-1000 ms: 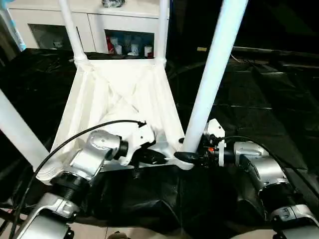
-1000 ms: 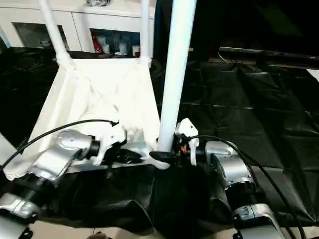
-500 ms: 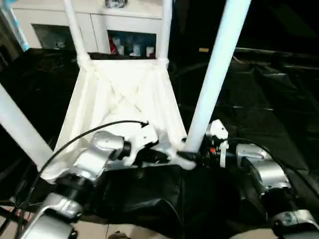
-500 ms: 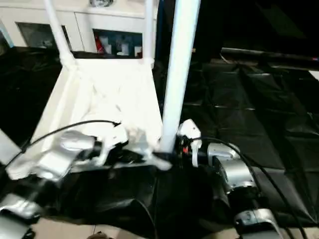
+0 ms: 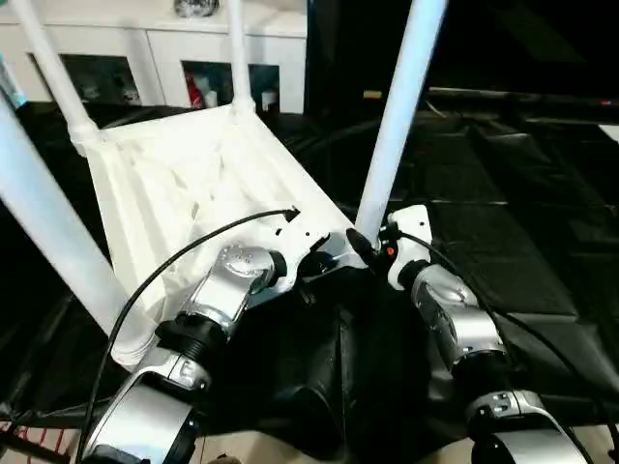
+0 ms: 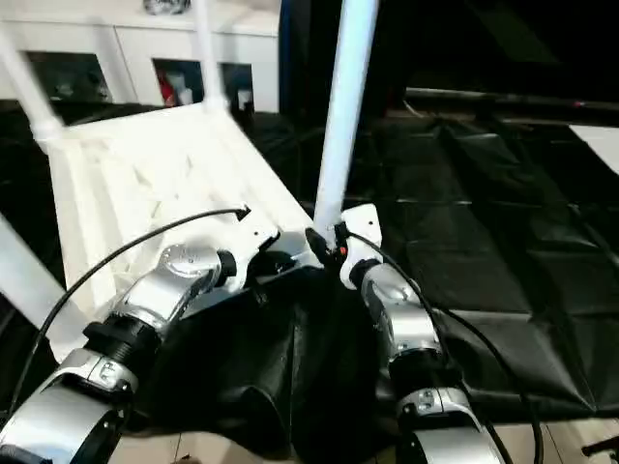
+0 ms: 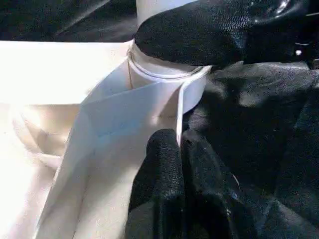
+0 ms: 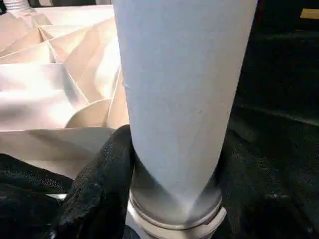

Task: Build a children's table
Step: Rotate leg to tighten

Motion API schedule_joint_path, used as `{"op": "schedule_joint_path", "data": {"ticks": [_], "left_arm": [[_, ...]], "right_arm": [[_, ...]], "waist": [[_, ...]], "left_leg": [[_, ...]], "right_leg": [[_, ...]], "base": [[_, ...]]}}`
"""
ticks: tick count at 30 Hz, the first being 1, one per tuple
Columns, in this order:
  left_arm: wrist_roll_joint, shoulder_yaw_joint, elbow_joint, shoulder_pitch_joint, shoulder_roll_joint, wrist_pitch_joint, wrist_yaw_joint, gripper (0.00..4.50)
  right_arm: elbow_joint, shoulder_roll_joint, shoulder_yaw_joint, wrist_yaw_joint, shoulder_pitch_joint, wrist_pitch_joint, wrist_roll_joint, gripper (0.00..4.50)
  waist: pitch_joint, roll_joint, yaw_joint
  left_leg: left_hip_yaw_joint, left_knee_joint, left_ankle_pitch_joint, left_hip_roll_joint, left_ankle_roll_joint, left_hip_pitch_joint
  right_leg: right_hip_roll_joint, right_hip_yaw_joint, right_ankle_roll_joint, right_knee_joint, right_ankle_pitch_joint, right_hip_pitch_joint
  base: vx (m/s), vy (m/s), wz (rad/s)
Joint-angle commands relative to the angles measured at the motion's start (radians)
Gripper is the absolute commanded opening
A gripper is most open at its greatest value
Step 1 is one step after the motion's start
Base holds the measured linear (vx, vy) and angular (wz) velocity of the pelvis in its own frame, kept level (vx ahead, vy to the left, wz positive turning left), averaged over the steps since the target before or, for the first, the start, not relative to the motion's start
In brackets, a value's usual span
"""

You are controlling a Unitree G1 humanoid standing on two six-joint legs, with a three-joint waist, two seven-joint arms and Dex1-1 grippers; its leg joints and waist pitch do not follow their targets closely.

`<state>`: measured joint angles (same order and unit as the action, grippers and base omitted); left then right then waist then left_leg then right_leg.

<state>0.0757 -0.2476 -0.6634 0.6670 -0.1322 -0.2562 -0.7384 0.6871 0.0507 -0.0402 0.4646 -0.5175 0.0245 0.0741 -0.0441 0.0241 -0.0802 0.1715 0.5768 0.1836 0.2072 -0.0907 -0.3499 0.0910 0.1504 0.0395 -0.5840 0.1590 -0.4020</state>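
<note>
Left wrist view is the handy one right now: the left gripper has its two black fingers pressed together, pinching the thin rim wall of the table top right by the near right corner socket. Just past that, the right gripper sits around the base of the near right leg; one finger clearly lies against the leg just above the collar, but I can't really tell whether it's clamped or only loosely cupped. The children's table lies upside down on the black sheet, ribbed underside up, lying flat and turned at an angle. The near left leg is up, and the two far legs stand near the white cabinet. So my guess is this is the seating step on the last leg. To do it well I'd keep the rim pinch firm so the top can't swing, hold the leg straight in line with the socket, and push or twist down evenly until the collar sits flush.
</note>
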Motion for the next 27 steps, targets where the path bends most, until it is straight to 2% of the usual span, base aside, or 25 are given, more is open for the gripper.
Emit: {"op": "schedule_joint_path", "data": {"ticks": [1, 2, 3, 4, 5, 7, 8, 9, 11, 12, 14, 15, 17, 19, 20, 21, 23, 24, 25, 26, 27], "left_arm": [[-0.012, 0.007, 0.047, 0.027, 0.014, 0.071, 0.009, 0.00], [-0.012, 0.006, 0.047, 0.026, 0.014, 0.073, 0.007, 0.00], [-0.013, 0.001, 0.052, 0.021, 0.013, 0.081, -0.003, 0.00], [-0.013, 0.001, 0.053, 0.020, 0.012, 0.081, -0.003, 0.00], [-0.011, -0.004, 0.060, 0.014, 0.010, 0.090, -0.010, 0.00], [-0.009, -0.017, 0.081, 0.000, 0.003, 0.113, -0.028, 0.00], [-0.009, -0.017, 0.081, 0.000, 0.003, 0.113, -0.028, 0.00], [-0.014, -0.020, 0.101, -0.011, 0.000, 0.117, -0.038, 0.00], [-0.035, -0.019, 0.139, -0.030, -0.002, 0.103, -0.066, 0.00], [-0.060, -0.018, 0.188, -0.056, -0.010, 0.074, -0.100, 0.27], [-0.080, -0.018, 0.238, -0.084, -0.020, 0.038, -0.126, 0.27], [-0.083, -0.017, 0.258, -0.097, -0.025, 0.026, -0.125, 0.61], [-0.082, -0.017, 0.270, -0.106, -0.027, 0.020, -0.122, 0.65], [-0.089, -0.018, 0.366, -0.163, -0.061, -0.026, -0.132, 0.70], [-0.089, -0.018, 0.366, -0.163, -0.061, -0.026, -0.132, 0.85], [-0.105, -0.010, 0.462, -0.211, -0.087, -0.082, -0.149, 1.01], [-0.123, 0.000, 0.557, -0.255, -0.112, -0.143, -0.158, 1.13], [-0.160, 0.011, 0.679, -0.311, -0.148, -0.221, -0.169, 1.19], [-0.172, 0.015, 0.719, -0.331, -0.160, -0.246, -0.172, 1.41], [-0.179, 0.017, 0.742, -0.342, -0.166, -0.259, -0.172, 1.41], [-0.191, 0.020, 0.779, -0.365, -0.183, -0.282, -0.176, 1.55]], "right_arm": [[0.009, -0.033, 0.094, 0.134, 0.040, 0.023, 0.008, 2.86], [0.006, -0.028, 0.096, 0.138, 0.041, 0.021, 0.007, 2.86], [-0.009, -0.007, 0.098, 0.162, 0.046, 0.020, 0.008, 3.07], [-0.009, -0.006, 0.098, 0.163, 0.046, 0.020, 0.008, 3.23], [-0.031, 0.021, 0.090, 0.197, 0.053, 0.025, 0.020, 3.23], [-0.077, 0.096, 0.070, 0.281, 0.070, 0.027, 0.048, 3.23], [-0.077, 0.096, 0.070, 0.281, 0.070, 0.027, 0.048, 3.23], [-0.103, 0.155, 0.056, 0.340, 0.084, 0.026, 0.063, 3.23], [-0.131, 0.212, 0.032, 0.400, 0.098, 0.049, 0.091, 3.23], [-0.161, 0.267, 0.015, 0.459, 0.113, 0.073, 0.114, 3.32], [-0.190, 0.312, 0.007, 0.505, 0.128, 0.092, 0.130, 3.32], [-0.206, 0.330, 0.005, 0.527, 0.136, 0.104, 0.137, 3.33], [-0.217, 0.340, 0.005, 0.539, 0.141, 0.112, 0.141, 3.33], [-0.281, 0.380, 0.016, 0.596, 0.174, 0.158, 0.167, 3.33], [-0.281, 0.380, 0.016, 0.596, 0.174, 0.158, 0.167, 3.33], [-0.326, 0.392, 0.026, 0.617, 0.198, 0.184, 0.188, 3.33], [-0.359, 0.382, 0.038, 0.621, 0.212, 0.205, 0.202, 3.33], [-0.391, 0.365, 0.061, 0.627, 0.225, 0.229, 0.213, 3.33], [-0.402, 0.360, 0.068, 0.629, 0.229, 0.238, 0.217, 3.33], [-0.409, 0.358, 0.072, 0.630, 0.233, 0.242, 0.219, 3.33], [-0.416, 0.350, 0.079, 0.628, 0.234, 0.245, 0.219, 3.33]], "waist": [[0.064, 0.002, -0.007], [0.063, 0.005, -0.008], [0.063, 0.004, -0.009], [0.063, 0.007, -0.009], [0.062, 0.005, -0.012], [0.062, 0.009, -0.016], [0.063, 0.009, -0.020], [0.063, 0.008, -0.021], [0.065, 0.013, -0.028], [0.065, 0.012, -0.029], [0.068, 0.014, -0.036], [0.067, 0.013, -0.037], [0.066, 0.013, -0.036], [0.062, 0.018, -0.032], [0.062, 0.018, -0.032], [0.061, 0.022, -0.030], [0.059, 0.025, -0.025], [0.058, 0.027, -0.020], [0.054, 0.024, -0.014], [0.054, 0.020, -0.014], [0.051, 0.030, -0.011]], "left_leg": [[-0.005, -0.059, 0.166, 0.027, 0.072, -0.005], [-0.005, -0.059, 0.170, 0.027, 0.073, -0.004], [-0.005, -0.060, 0.174, 0.028, 0.075, -0.003], [-0.004, -0.059, 0.175, 0.028, 0.075, -0.003], [-0.004, -0.059, 0.178, 0.028, 0.075, -0.002], [-0.003, -0.059, 0.178, 0.029, 0.080, -0.002], [-0.003, -0.057, 0.173, 0.029, 0.088, -0.003], [-0.003, -0.058, 0.166, 0.031, 0.092, -0.003], [-0.001, -0.054, 0.147, 0.029, 0.102, -0.006], [-0.002, -0.054, 0.142, 0.030, 0.106, -0.006], [-0.002, -0.050, 0.113, 0.033, 0.118, -0.008], [-0.002, -0.050, 0.108, 0.034, 0.121, -0.009], [0.001, -0.050, 0.115, 0.032, 0.122, -0.007], [-0.003, -0.053, 0.145, 0.033, 0.114, -0.010], [-0.003, -0.053, 0.151, 0.036, 0.111, -0.007], [-0.003, -0.054, 0.150, 0.035, 0.104, -0.008], [-0.003, -0.055, 0.156, 0.036, 0.099, -0.007], [-0.003, -0.056, 0.165, 0.036, 0.094, -0.007], [-0.003, -0.057, 0.173, 0.033, 0.094, -0.010], [-0.003, -0.057, 0.185, 0.035, 0.086, -0.003], [-0.004, -0.058, 0.200, 0.035, 0.081, -0.003]], "right_leg": [[0.072, -0.066, 0.110, 0.077, 0.310, 0.062], [0.072, -0.066, 0.109, 0.078, 0.315, 0.062], [0.072, -0.066, 0.109, 0.079, 0.324, 0.062], [0.072, -0.066, 0.107, 0.080, 0.328, 0.062], [0.073, -0.067, 0.106, 0.080, 0.339, 0.061], [0.073, -0.067, 0.099, 0.082, 0.343, 0.062], [0.074, -0.068, 0.097, 0.080, 0.335, 0.065], [0.073, -0.068, 0.103, 0.078, 0.321, 0.063], [0.071, -0.068, 0.110, 0.073, 0.288, 0.067], [0.071, -0.067, 0.112, 0.072, 0.285, 0.067], [0.074, -0.069, 0.135, 0.064, 0.234, 0.071], [0.074, -0.069, 0.150, 0.062, 0.223, 0.069], [0.071, -0.068, 0.150, 0.066, 0.234, 0.066], [0.070, -0.064, 0.128, 0.070, 0.288, 0.068], [0.072, -0.065, 0.124, 0.072, 0.299, 0.068], [0.073, -0.066, 0.114, 0.071, 0.324, 0.069], [0.072, -0.066, 0.106, 0.073, 0.346, 0.065], [0.072, -0.064, 0.101, 0.074, 0.370, 0.064], [0.068, -0.063, 0.094, 0.082, 0.397, 0.060], [0.069, -0.062, 0.093, 0.084, 0.412, 0.056], [0.067, -0.061, 0.088, 0.087, 0.436, 0.054]], "base": [[0.000, 0.000, 0.00], [0.000, 0.000, 0.00], [0.000, 0.000, 0.00], [0.000, 0.000, 0.00], [0.000, 0.000, 0.00], [0.000, 0.000, 0.00], [0.000, 0.000, 0.00], [0.000, 0.000, 0.00], [0.000, 0.000, 0.00], [0.000, 0.000, 0.00], [0.000, 0.000, 0.00], [0.000, 0.000, 0.00], [0.000, 0.000, 0.00], [0.000, 0.000, 0.00], [0.000, 0.000, 0.00], [0.000, 0.000, 0.00], [0.000, 0.000, 0.00], [0.000, 0.000, 0.00], [0.000, 0.000, 0.00], [0.000, 0.000, 0.00], [0.000, 0.000, 0.00]]}}
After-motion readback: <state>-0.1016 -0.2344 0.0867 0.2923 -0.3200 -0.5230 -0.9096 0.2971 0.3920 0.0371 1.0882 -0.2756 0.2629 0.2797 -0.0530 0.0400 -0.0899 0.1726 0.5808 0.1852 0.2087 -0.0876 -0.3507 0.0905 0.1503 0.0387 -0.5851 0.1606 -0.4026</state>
